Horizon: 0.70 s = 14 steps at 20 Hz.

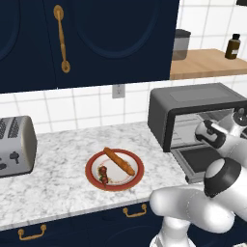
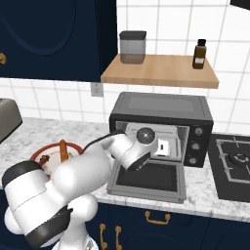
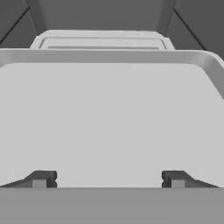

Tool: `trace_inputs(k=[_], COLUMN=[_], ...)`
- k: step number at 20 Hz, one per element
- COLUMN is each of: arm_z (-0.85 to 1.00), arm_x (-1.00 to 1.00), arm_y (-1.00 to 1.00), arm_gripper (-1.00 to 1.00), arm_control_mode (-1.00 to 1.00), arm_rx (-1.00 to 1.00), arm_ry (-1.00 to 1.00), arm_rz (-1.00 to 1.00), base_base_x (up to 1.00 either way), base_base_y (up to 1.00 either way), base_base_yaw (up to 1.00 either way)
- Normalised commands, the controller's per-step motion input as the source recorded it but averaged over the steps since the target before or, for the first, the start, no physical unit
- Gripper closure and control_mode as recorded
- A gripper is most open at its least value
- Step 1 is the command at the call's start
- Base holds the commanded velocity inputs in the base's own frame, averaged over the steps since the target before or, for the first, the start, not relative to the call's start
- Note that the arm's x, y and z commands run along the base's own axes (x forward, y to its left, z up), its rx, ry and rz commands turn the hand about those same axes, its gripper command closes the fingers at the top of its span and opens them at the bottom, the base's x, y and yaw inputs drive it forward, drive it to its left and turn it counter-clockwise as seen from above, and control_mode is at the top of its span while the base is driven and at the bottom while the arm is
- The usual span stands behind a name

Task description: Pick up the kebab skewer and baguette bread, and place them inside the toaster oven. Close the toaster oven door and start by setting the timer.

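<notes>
Toaster oven [image 1: 193,103] sits on the marble tabletop [image 1: 58,164] at right, its door [image 2: 149,181] dropped fully open and lying flat over the tabletop edge.

Arm reaches into the oven mouth. In the hand view the fingers [image 3: 41,178] stand spread wide apart, released, nothing between them; the gripper [image 3: 109,179] looks along a pale flat tray surface toward the dark rear of the cavity (probably the oven's inner tray, though the view is too close to be sure).

Red-rimmed plate [image 1: 91,176] rests on the tabletop left of the oven, well apart from it. Baguette bread [image 1: 119,161] lies diagonally across the plate. Kebab skewer [image 1: 103,174] lies on the same plate, near its front-left rim, across a clear gap from the baguette's near end. Both untouched.

Silver two-slot toaster [image 1: 14,144] stands at far left. Wooden shelf [image 2: 161,71] above the oven carries a grey canister [image 2: 132,47] and a brown bottle [image 2: 199,53].
</notes>
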Motion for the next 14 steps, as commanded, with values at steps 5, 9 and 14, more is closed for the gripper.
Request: trace_inputs(k=[5, 9, 14], arm_z=[-0.34, 0.2, 0.44], arm_x=[-0.56, -0.04, -0.33], arm_y=[0.0, 0.0, 0.0], arm_gripper=[-1.0, -1.0, -1.0], arm_control_mode=[-1.0, -1.0, -1.0], arm_rx=[0.0, 0.01, 0.01], arm_ry=[0.17, 0.01, 0.0], arm_rz=[0.0, 0.0, 0.0], base_base_x=[0.0, 0.0, 0.0], base_base_y=[0.0, 0.0, 0.0], base_base_yaw=[0.0, 0.0, 0.0])
